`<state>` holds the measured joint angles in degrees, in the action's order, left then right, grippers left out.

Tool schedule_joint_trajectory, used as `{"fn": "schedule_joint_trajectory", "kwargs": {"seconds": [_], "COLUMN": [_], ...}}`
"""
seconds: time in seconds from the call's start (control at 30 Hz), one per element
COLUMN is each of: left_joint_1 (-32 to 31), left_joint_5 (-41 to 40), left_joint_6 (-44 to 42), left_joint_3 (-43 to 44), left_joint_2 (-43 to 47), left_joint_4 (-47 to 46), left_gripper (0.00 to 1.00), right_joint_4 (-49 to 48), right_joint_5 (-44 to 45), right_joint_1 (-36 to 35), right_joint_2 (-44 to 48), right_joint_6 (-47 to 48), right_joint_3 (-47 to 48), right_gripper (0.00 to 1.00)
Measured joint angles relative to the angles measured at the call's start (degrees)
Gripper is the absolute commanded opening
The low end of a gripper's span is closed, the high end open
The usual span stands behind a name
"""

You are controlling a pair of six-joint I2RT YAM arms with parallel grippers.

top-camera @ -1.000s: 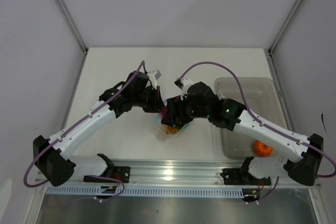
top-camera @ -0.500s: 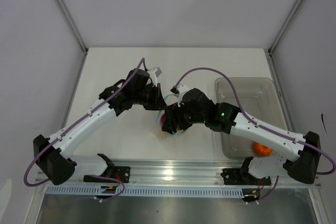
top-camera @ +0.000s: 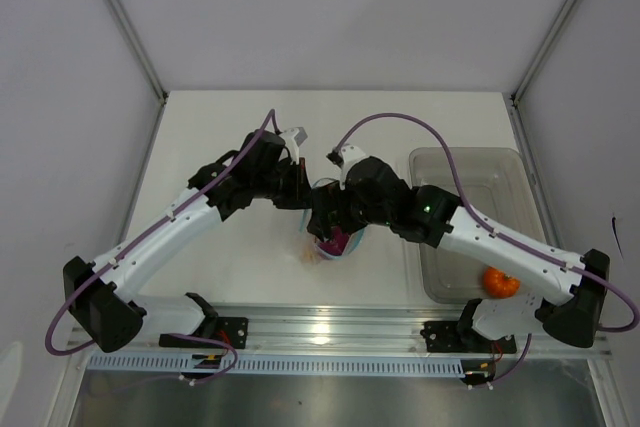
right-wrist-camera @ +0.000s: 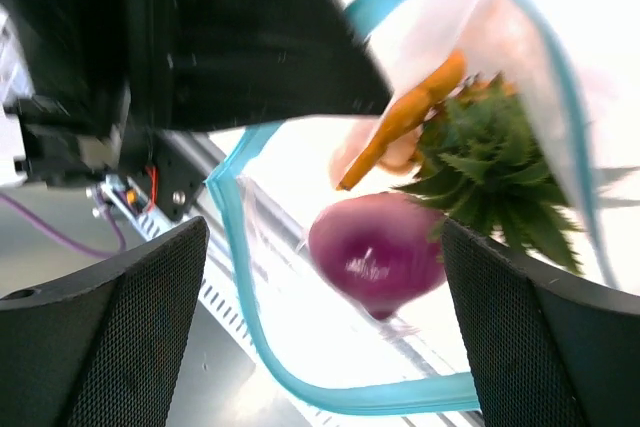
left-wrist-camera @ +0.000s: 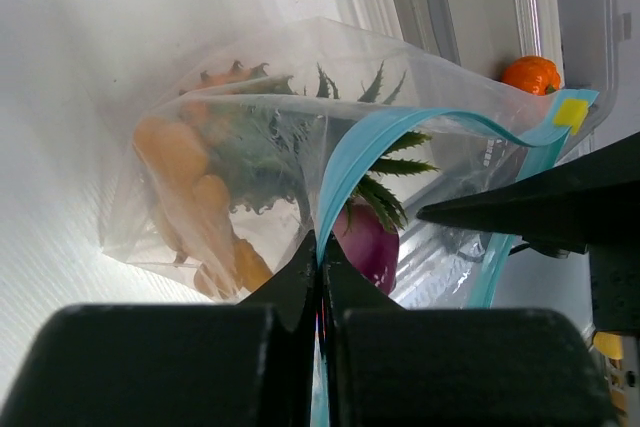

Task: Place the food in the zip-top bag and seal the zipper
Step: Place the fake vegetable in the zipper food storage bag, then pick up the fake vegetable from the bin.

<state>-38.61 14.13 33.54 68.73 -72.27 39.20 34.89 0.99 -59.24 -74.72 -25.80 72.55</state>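
Left gripper jaws clamp zipper; right gripper jaws wide apart, empty, over purple toy food inside zip-top bag

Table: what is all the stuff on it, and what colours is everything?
zip-top bag: one, clear, mid-table between the arms, mouth open
zipper: one, teal-blue, along the bag's mouth
pineapple: one, green spiky crown showing, inside the bag
orange pieces: a few, orange, inside the bag
purple food: one, magenta-purple, inside the bag near its mouth
orange toy: one, orange, in the bin's near end
bin: one, grey see-through, right side of the table
table: one, white, under everything
left tool: one, black, shut on the zipper
right tool: one, black, open above the bag's mouth
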Motion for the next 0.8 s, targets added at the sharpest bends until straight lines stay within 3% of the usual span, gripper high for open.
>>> {"fn": "schedule_joint_trajectory", "kwargs": {"seconds": [0.27, 0.37, 0.63, 0.8], "left_joint_1": [0.0, 0.0, 0.0, 0.0], "left_joint_5": [-0.57, -0.83, -0.87, -0.76], "left_joint_6": [-0.13, -0.15, -0.17, -0.26], "left_joint_3": [0.0, 0.0, 0.0, 0.0], "left_joint_2": [0.0, 0.0, 0.0, 0.0], "left_joint_4": [0.04, 0.28, 0.22, -0.31], "left_gripper": [0.01, 0.01, 0.0, 0.01], "right_joint_4": [6.64, 12.26, 23.32, 27.43], "right_joint_5": [10.19, 14.58, 17.49, 19.32], "right_joint_1": [1.66, 6.38, 43.65, 64.98], "right_joint_2": [1.4, 5.42, 20.85, 22.08], "right_joint_6": [-2.86, -7.08, -12.11, -9.49], "right_joint_3": [6.67, 7.5, 5.18, 3.87], "right_gripper": [0.99, 0.99, 0.99, 0.99]}}
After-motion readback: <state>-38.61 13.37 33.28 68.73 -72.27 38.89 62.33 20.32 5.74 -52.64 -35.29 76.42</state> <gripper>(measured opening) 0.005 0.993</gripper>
